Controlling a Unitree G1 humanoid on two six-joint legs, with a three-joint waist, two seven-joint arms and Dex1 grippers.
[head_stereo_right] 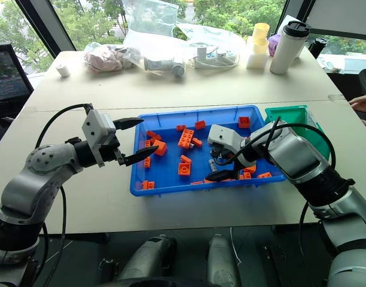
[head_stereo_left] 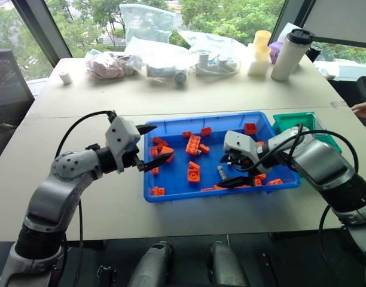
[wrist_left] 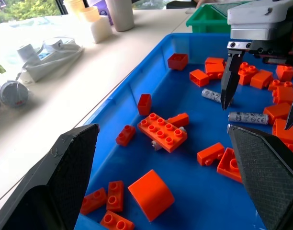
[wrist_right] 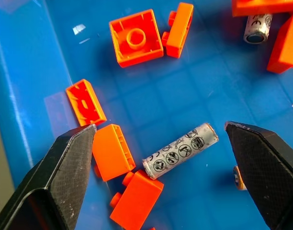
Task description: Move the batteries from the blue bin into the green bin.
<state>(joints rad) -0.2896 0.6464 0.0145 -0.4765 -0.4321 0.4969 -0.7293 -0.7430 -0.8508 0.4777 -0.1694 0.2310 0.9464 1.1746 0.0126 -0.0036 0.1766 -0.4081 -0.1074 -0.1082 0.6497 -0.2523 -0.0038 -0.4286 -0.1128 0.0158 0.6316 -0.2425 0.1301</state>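
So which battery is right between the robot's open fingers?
The battery with round warning symbols printed along it, lying beside an orange brick. The other battery lies farther off, outside the right gripper.

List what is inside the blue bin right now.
The blue bin holds scattered orange bricks and at least two batteries, one between the right gripper's open fingers. That gripper and arm cover part of the bin floor, so more may be hidden.

Bright daylight from the windows point(head_stereo_left: 69, 24); pictures sharp, shadows soft.
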